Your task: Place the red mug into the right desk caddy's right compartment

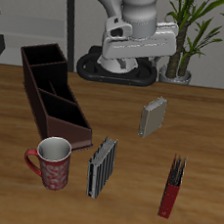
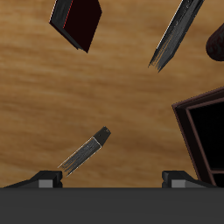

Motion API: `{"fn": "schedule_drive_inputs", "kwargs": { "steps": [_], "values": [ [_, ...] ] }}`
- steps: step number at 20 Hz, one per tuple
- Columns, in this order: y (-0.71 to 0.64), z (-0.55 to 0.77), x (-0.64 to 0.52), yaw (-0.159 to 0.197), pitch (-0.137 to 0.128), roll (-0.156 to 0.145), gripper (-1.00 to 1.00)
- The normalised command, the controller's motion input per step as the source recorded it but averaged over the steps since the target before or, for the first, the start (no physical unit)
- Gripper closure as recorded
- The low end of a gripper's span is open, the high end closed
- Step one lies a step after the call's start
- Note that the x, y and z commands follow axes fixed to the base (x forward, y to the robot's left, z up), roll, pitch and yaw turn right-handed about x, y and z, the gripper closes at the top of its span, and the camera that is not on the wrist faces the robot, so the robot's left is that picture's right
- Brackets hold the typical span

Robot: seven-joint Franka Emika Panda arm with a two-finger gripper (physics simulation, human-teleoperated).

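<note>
Far from me, the glossy speckled red mug (image 1: pixel 54 164) stands upright by the table's (image 1: pixel 211 125) front edge, just off the long dark right desk caddy's (image 1: pixel 52 92) low end. My claw (image 1: pixel 138 54) hangs high at the back, empty, fingers parted.

The Franka arm (image 1: pixel 136 8) hangs at the top centre of the exterior frame, its white gripper (image 1: pixel 140 58) pointing down, fingers spread apart, holding nothing.

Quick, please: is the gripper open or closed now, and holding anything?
Gripper: open, jaws spread wide, holding nothing.
</note>
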Motion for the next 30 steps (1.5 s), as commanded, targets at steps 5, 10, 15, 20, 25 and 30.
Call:
{"fn": "schedule_drive_inputs", "kwargs": {
  "steps": [5,10,15,20,25,30],
  "values": [
    [0.16,0.0,0.01,0.015,-0.003,0.038,-1.0],
    [-0.19,0.07,0.25,0.006,0.004,-0.019,-1.0],
    [-0.48,0.14,0.38,0.037,-0.03,-0.076,-1.0],
    [-0.71,0.15,0.53,-0.015,-0.021,-0.095,-1.0],
    [-0.64,0.06,0.43,-0.043,0.014,-0.036,-1.0],
    [-0.64,0.01,0.33,-0.026,0.003,-0.024,-1.0]
  ]
}}
